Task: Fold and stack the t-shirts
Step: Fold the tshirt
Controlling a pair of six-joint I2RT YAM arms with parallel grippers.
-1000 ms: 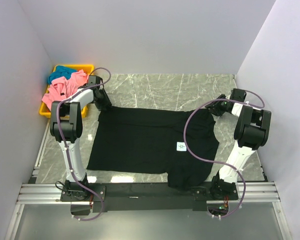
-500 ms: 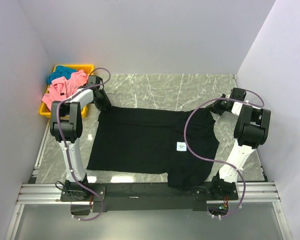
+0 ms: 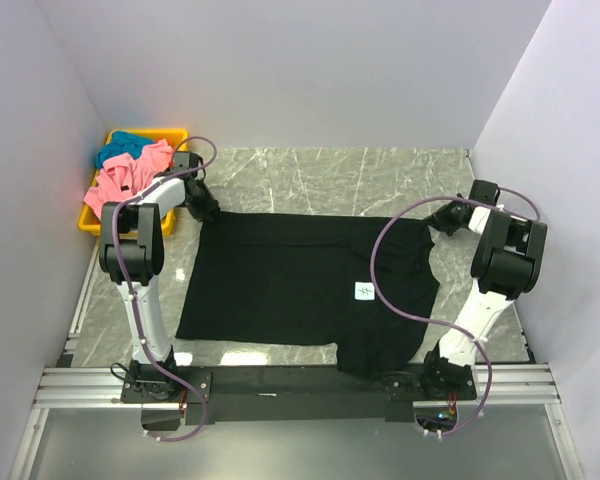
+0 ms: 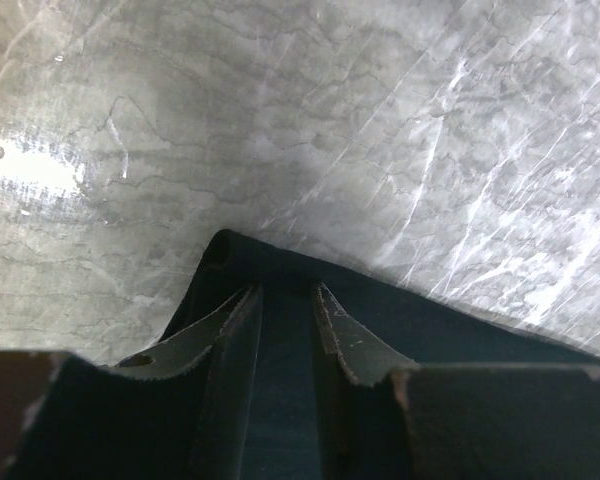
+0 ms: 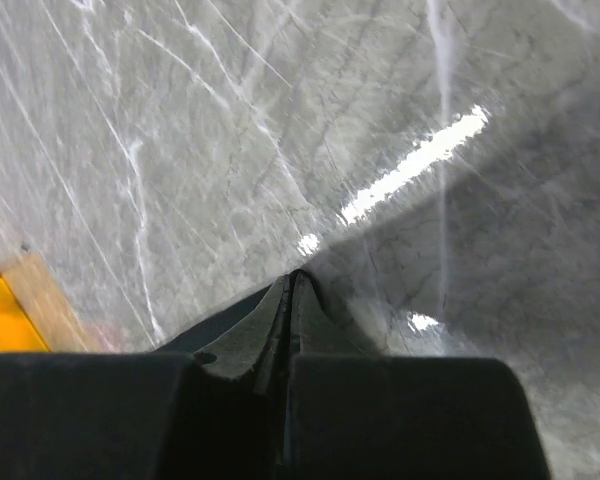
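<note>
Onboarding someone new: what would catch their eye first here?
A black t-shirt lies spread across the middle of the marble table, the left gripper at its far left corner and the right gripper at its far right. At the far left, a yellow bin holds a crumpled pink shirt and a teal shirt.

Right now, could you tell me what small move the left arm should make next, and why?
Probably close the left end effector on the far corner of the large black fabric t-shirt: its fingers straddle the cloth with a gap between them, while the right end effector is shut at the opposite edge.
</note>
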